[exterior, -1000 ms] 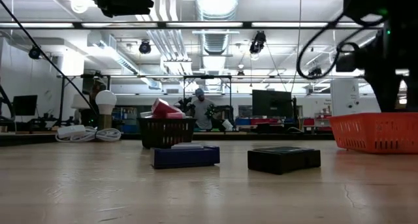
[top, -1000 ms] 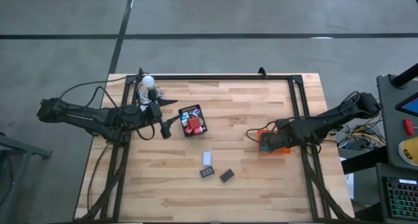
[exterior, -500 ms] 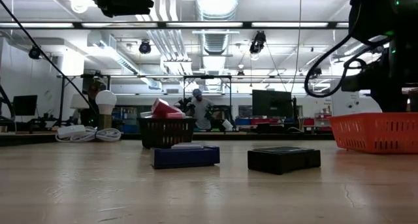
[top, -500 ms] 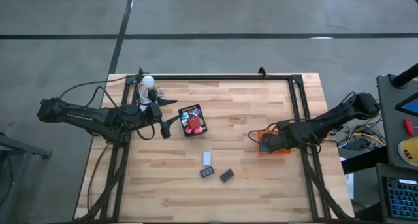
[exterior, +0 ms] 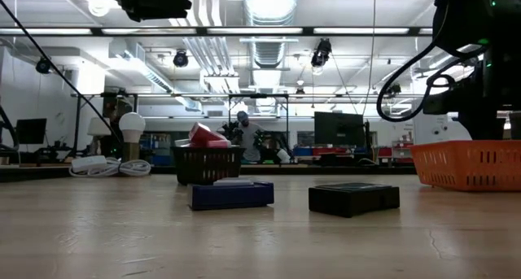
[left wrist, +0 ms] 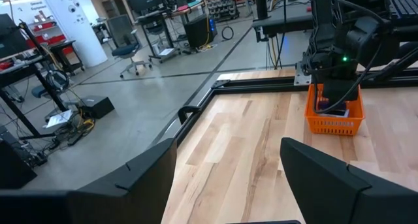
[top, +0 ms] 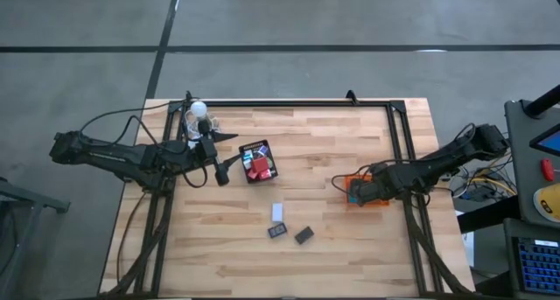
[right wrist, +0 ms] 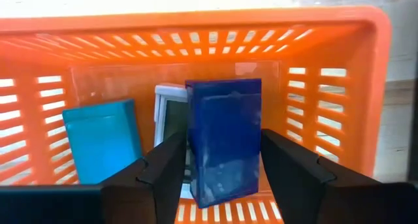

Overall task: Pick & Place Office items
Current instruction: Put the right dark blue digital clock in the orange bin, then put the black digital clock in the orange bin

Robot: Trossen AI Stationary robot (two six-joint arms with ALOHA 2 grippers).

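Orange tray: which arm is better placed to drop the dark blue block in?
Right. Its end effector is inside the orange tray, fingers either side of the dark blue block. The left end effector waits far off.

Blue block [exterior: 232, 195], black block [exterior: 353, 198], orange tray [exterior: 468, 164] rightward.

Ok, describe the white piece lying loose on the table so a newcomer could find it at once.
Start at the black mesh tray on the wooden table, then look toward the near edge. Three loose pieces lie there: the white flat rectangle is nearest the tray, and it is the only pale one beside the two dark blocks.
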